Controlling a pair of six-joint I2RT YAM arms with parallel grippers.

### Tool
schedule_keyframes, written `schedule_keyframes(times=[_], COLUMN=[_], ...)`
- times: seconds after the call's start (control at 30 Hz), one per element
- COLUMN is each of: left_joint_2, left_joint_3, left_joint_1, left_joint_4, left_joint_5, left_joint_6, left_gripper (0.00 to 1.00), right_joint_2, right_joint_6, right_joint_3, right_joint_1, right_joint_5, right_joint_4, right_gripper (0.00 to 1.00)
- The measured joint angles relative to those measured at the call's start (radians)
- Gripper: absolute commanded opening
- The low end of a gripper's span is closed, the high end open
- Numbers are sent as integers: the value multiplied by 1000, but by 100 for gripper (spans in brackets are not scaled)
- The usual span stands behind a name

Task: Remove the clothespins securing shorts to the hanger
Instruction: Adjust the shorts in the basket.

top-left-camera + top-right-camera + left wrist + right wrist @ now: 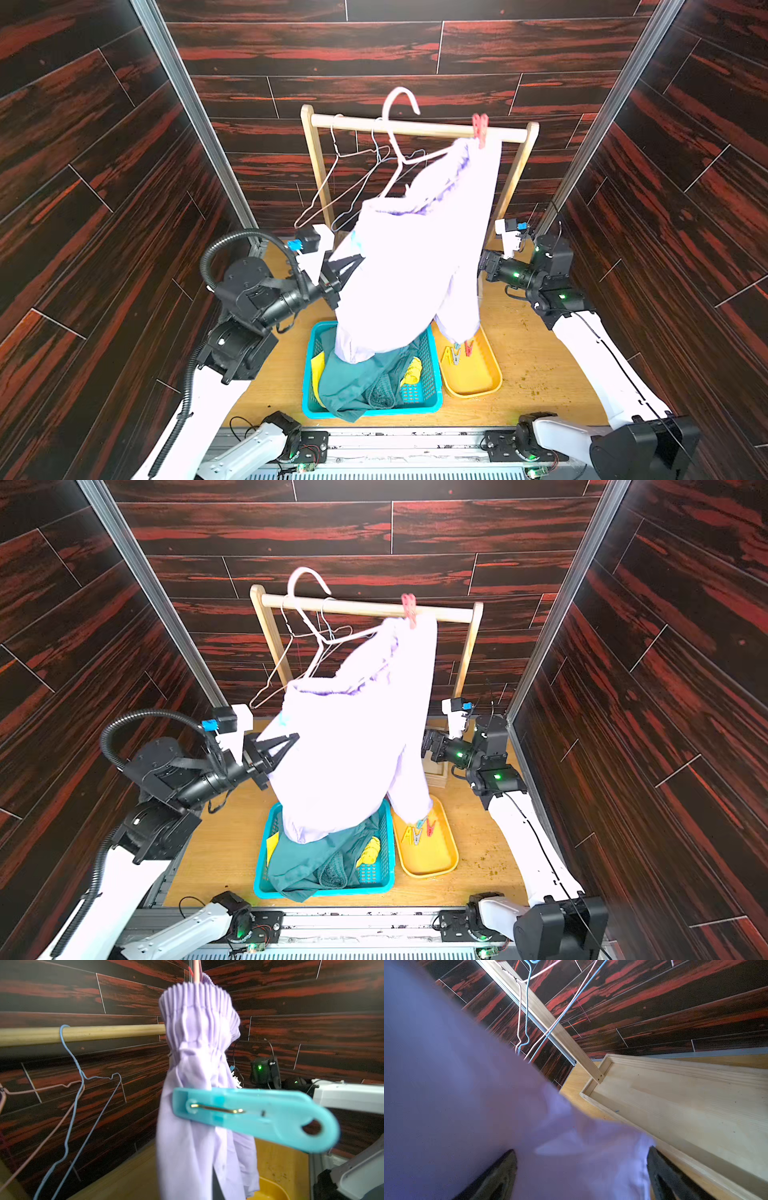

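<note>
Pale lavender shorts [415,257] [197,1043] hang from a tilted white hanger [428,158] held up in the air by my left gripper, off the rack. A red-pink clothespin [480,129] [409,609] pins the waist to the hanger's raised end. A light blue clothespin [249,1113] [354,239] sits on the shorts' left edge, pinning them to the hanger's lower end. Just below it my left gripper [349,262] [293,737] is shut on the shorts' fabric, which is drawn toward it. Its fingers are hidden in the left wrist view. My right gripper [581,1150] [482,264] is open at the shorts' right edge, with loose fabric [446,1084] between its fingers.
The wooden rack rod [415,129] carries two bare wire hangers [82,1079]. Under the shorts, a blue basket [432,399] holds teal shorts [357,386] and yellow shorts [411,370]. A yellow tray [478,382] beside it holds several clothespins [457,351].
</note>
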Motion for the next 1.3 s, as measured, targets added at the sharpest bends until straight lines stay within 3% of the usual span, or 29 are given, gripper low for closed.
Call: schedule_keyframes(times=[0.27, 0.47, 0.77, 1.0, 1.3], left_joint_2=[11, -8, -240, -392, -420], left_joint_3=[-107, -183, -392, -389, -294], left_joint_1=[95, 125, 146, 147, 148], left_joint_4=[253, 328, 225, 100, -103], left_joint_5=[245, 328, 198, 129, 121], left_joint_6=[-249, -339, -370, -343, -286], left_gripper=[0, 0, 0, 0, 0], right_joint_2=[5, 16, 32, 65, 115], right_joint_6=[7, 7, 7, 14, 34], right_joint_3=[4, 7, 7, 7, 7], right_joint_1=[77, 123, 252, 385, 550], right_joint_5=[-2, 4, 38, 56, 93], right_joint_4=[13, 13, -1, 15, 53], right_gripper=[98, 98, 98, 98, 98])
